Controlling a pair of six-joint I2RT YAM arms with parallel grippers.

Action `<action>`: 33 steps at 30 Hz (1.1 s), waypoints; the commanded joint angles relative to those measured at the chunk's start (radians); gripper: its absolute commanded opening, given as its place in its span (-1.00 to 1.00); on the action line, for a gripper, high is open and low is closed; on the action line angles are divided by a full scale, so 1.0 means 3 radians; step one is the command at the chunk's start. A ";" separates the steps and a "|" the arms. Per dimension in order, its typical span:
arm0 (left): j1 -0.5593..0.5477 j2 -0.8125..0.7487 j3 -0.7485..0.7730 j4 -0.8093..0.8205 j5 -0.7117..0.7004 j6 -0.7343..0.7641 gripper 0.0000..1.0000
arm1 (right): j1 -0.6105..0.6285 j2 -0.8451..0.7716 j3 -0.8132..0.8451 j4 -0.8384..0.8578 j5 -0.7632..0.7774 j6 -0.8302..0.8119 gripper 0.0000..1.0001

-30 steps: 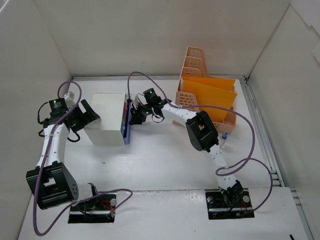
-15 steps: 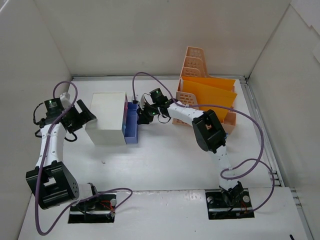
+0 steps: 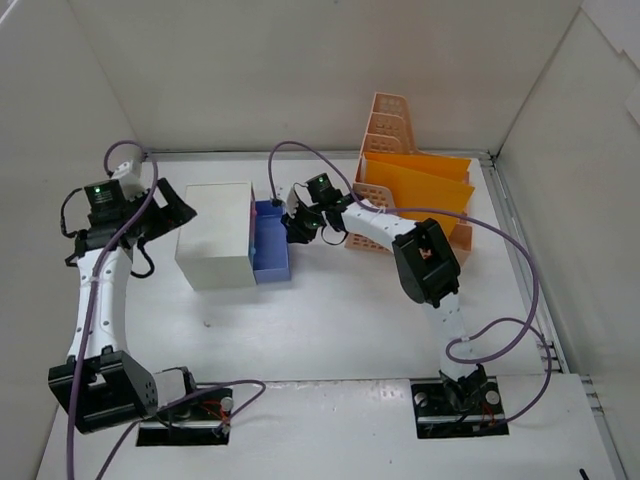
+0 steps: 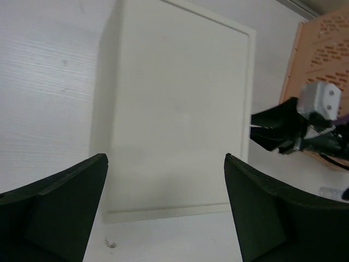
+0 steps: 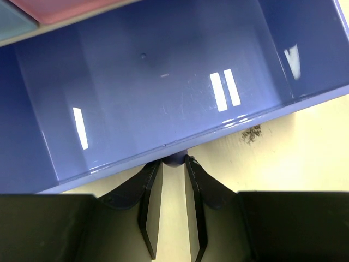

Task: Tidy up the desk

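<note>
Left arm [image 3: 98, 290] and right arm [image 3: 452, 320]: white links, black joint housings, green indicator lights, looping purple cables [image 3: 527, 275].

Drawer unit [image 3: 213, 235], open blue drawer [image 3: 271, 252] and file rack [image 3: 415, 185] crowd the desk [image 3: 330, 320].

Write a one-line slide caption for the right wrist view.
Right-arm fingers pinch the front knob of the pulled-out blue drawer, its visible interior empty.

We can read no text, brand, label or number. Right of the drawer unit [image 4: 174, 109], a small pale object [image 4: 329, 192] on the desk [image 4: 43, 65] may carry print; it's too blurred.
</note>
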State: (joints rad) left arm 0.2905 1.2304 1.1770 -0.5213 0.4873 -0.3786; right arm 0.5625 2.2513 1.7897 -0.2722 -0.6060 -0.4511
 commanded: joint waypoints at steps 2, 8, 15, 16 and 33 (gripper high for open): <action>-0.0573 0.0030 0.0264 0.0250 0.0191 0.0019 0.66 | -0.0070 -0.0335 0.0017 0.0099 0.0158 -0.0061 -1.00; -0.1325 0.0250 0.0438 0.0382 0.0017 0.0035 0.61 | -0.0070 -0.0412 -0.0050 0.0069 0.0174 -0.0025 -1.00; -0.1684 0.0505 0.0479 0.0433 -0.0096 0.0030 0.37 | -0.0090 -0.0433 -0.0085 0.0069 0.0133 0.0026 -1.00; -0.1725 0.0511 0.0469 0.0454 -0.0085 0.0015 0.34 | -0.0085 -0.0433 -0.0085 0.0074 0.0123 0.0031 -1.00; -0.1863 0.0812 0.0116 0.0526 -0.0029 -0.0022 0.23 | -0.0090 -0.0443 -0.0121 0.0074 0.0169 0.0062 -1.00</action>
State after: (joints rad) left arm -0.2684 1.4715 1.2053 -0.3824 0.5003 -0.3916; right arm 0.5449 2.2169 1.7546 -0.2832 -0.5678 -0.4377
